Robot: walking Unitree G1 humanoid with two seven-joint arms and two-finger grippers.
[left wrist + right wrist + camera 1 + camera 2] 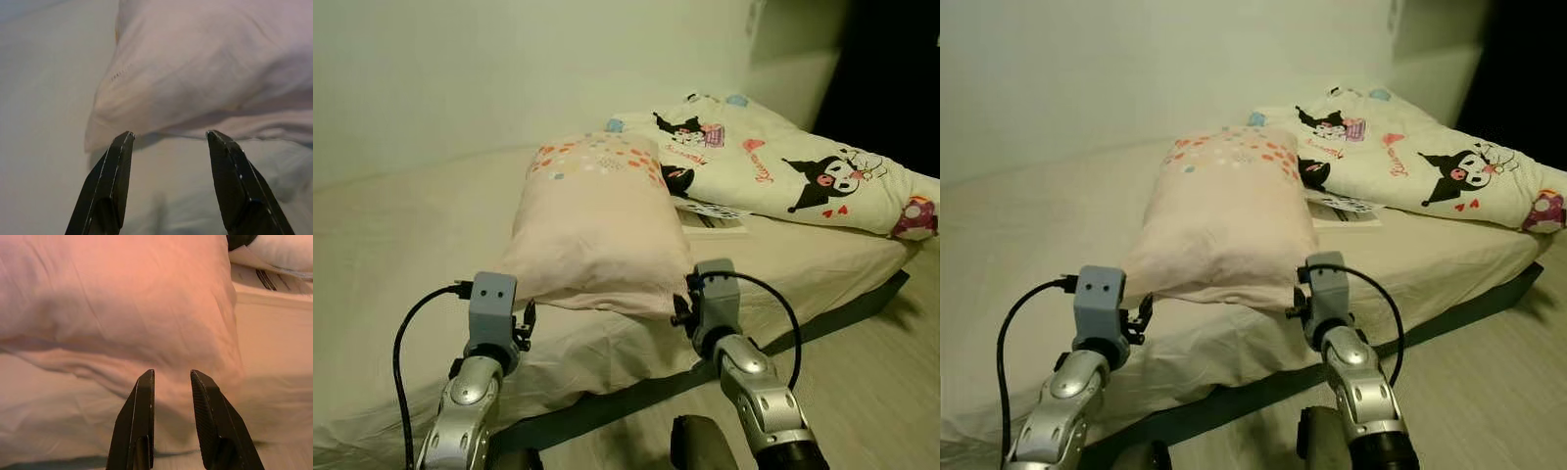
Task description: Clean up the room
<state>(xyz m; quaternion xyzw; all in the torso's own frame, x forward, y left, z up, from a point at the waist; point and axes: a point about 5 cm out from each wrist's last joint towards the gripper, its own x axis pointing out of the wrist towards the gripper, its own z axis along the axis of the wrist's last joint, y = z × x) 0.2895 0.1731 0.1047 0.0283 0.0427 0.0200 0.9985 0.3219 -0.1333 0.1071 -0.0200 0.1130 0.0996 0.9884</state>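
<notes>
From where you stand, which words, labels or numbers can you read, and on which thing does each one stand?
No text can be read for certain.
Cartoon blanket: small red script beside the characters, too blurred to read.
Printed paper between the blanket and the pink pillow: dark marks, too small to read.
Left gripper and right gripper: no markings.

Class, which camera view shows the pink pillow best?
The left eye view: the whole pink pillow lies on the bed. The right eye view matches it; both wrist views give close patches of its near edge.
</notes>
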